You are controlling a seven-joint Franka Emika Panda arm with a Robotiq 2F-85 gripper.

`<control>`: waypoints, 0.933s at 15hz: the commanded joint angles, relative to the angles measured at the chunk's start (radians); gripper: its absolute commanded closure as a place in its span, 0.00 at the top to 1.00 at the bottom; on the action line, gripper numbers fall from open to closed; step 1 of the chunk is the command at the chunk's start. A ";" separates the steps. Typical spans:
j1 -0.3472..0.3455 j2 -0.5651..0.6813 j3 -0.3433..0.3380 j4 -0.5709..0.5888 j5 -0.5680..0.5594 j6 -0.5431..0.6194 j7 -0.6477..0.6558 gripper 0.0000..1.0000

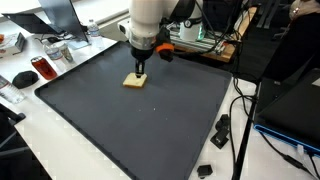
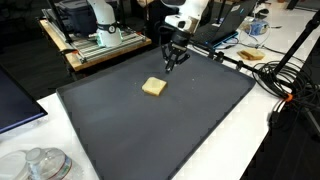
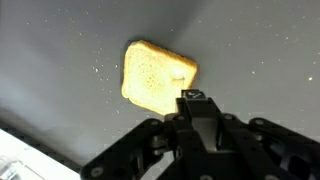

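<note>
Dark mat (image 2: 200, 130), toast slice (image 2: 153, 87) well inside its edges, end effector (image 2: 175, 60) clenched near it

No legible writing
No text, label, brand, number or sign can be read in any view.

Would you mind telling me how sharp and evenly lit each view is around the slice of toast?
In the wrist view, the toast is fairly sharp, the shut pincer is a dark, soft-edged mass close to the lens, and the bottom-left corner is blown out white. In both exterior views, the picture is small and soft, the light is even with no hard shadows, and the dark mat shows a pale sheen.
</note>
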 commanded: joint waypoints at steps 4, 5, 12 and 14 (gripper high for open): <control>0.068 0.109 0.020 0.140 -0.186 -0.181 0.167 0.05; 0.075 0.125 0.026 0.159 -0.210 -0.207 0.181 0.05; 0.091 0.237 0.077 0.280 -0.354 -0.351 0.191 0.05; 0.080 0.261 0.090 0.308 -0.370 -0.372 0.167 0.05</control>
